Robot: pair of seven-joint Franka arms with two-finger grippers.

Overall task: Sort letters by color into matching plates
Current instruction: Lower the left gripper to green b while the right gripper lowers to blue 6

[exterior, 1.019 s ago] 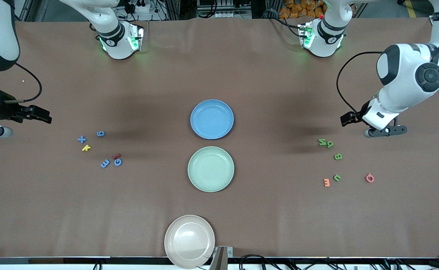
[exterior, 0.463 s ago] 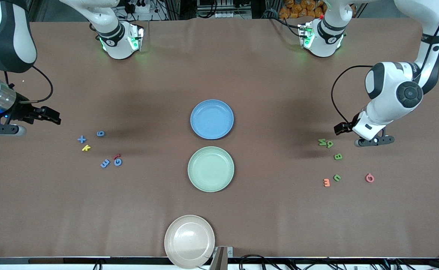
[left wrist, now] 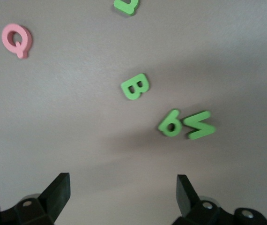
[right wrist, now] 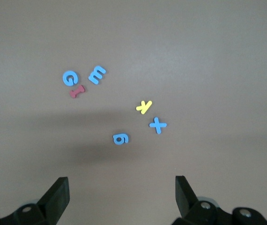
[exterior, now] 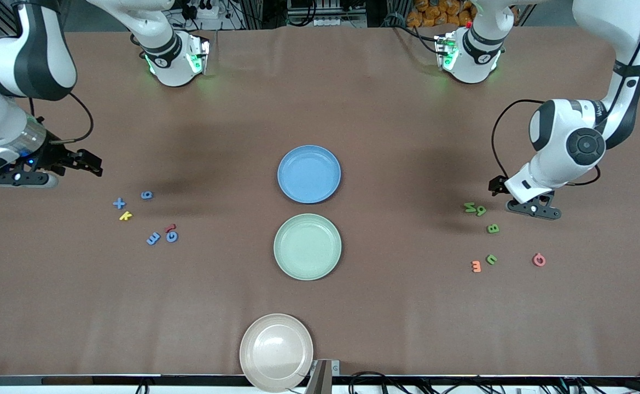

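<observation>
The blue plate (exterior: 309, 174) and mint green plate (exterior: 307, 247) sit mid-table, green nearer the front camera. Four blue pieces lie toward the right arm's end: plus (exterior: 118, 203), 6 (exterior: 146, 195), E (exterior: 153, 238), G (exterior: 172, 236). Four green pieces lie toward the left arm's end: N (exterior: 469, 207), 9 (exterior: 481, 210), B (exterior: 493, 229), U (exterior: 491, 259). My left gripper (exterior: 496, 185) is open and empty over bare table beside the N and 9 (left wrist: 170, 124). My right gripper (exterior: 93, 164) is open and empty over bare table beside the plus and 6 (right wrist: 121, 138).
A beige plate (exterior: 276, 350) sits at the table's front edge. A yellow k (exterior: 126, 216) and a red piece (exterior: 170, 227) lie among the blue pieces. An orange E (exterior: 476, 266) and a pink Q (exterior: 539, 260) lie by the green ones.
Both arms have swung in from the table's ends. The left gripper has come closer to the green pieces, the right gripper closer to the blue pieces. No piece has moved.
</observation>
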